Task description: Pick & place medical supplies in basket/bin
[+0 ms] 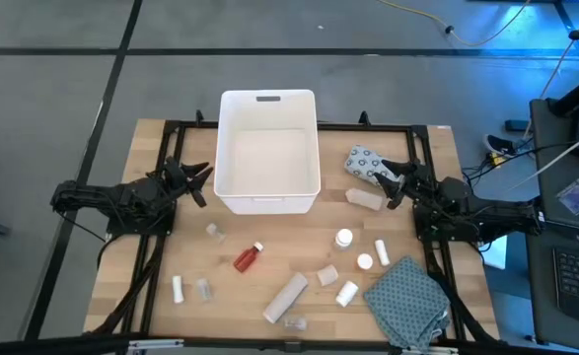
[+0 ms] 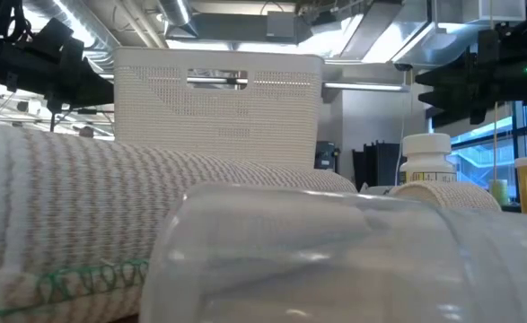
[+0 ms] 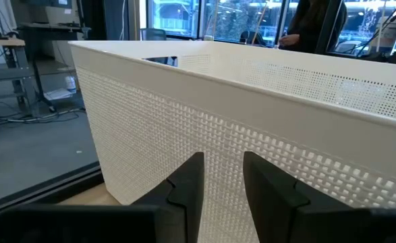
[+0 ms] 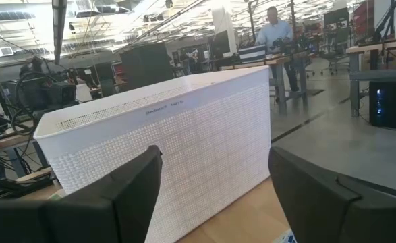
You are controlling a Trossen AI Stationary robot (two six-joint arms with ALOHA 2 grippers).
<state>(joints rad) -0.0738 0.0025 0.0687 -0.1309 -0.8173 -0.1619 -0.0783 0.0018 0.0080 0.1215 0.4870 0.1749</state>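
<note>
One white rectangular plastic tub point(image 1: 268, 148) sits between the two pincers — left gripper point(image 1: 198, 181), right gripper point(image 1: 392, 183). One white blue-dotted soft pack point(image 1: 363, 162) lies just beside the right pincer, with one greyish box point(image 1: 365, 199) near it. Farther off: one red bottle point(image 1: 248, 257), three white round-capped bottles point(image 1: 344, 238) — and one grey-teal patterned cloth point(image 1: 407, 300).

basket point(image 1: 268, 197) walls between arms, supplies point(image 1: 343, 239) scattered

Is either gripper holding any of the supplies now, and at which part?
Nothing is held. The left gripper and the right gripper both stand open and empty beside the white bin.
</note>
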